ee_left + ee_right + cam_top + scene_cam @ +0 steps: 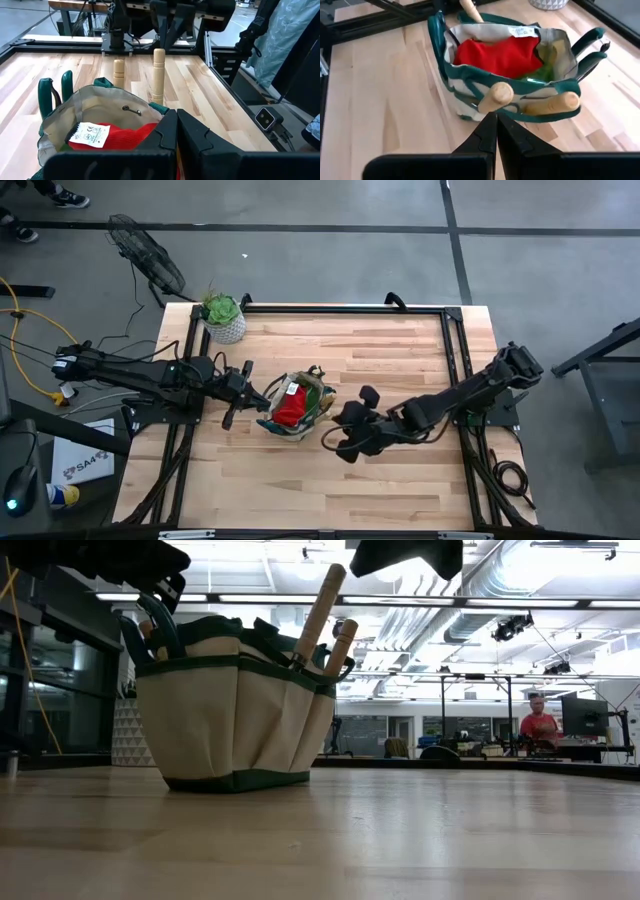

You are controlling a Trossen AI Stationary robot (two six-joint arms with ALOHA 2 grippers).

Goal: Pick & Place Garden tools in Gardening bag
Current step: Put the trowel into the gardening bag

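Overhead, the gardening bag is seen standing near the middle of the wooden table, with a red cloth piece filling its mouth; the left gripper is held just beside the bag's left rim and the right gripper is held a little to the bag's right, both with jaws closed and nothing gripped. A potted plant is set at the table's far left corner, well apart from the bag. At table height, the bag is shown upright on its dark green base, two pale wooden trowel handles leaning out of its right side and green shears handles rising at its left; a person is seen far off in the room. From the left wrist, the closed fingers are seen pressed together just over the bag's rim, with the red cloth and its white label inside and the two wooden handles standing beyond. From the right wrist, the fingers are likewise shut and empty, just short of the bag, whose outer pockets hold the trowel handles and the shears.
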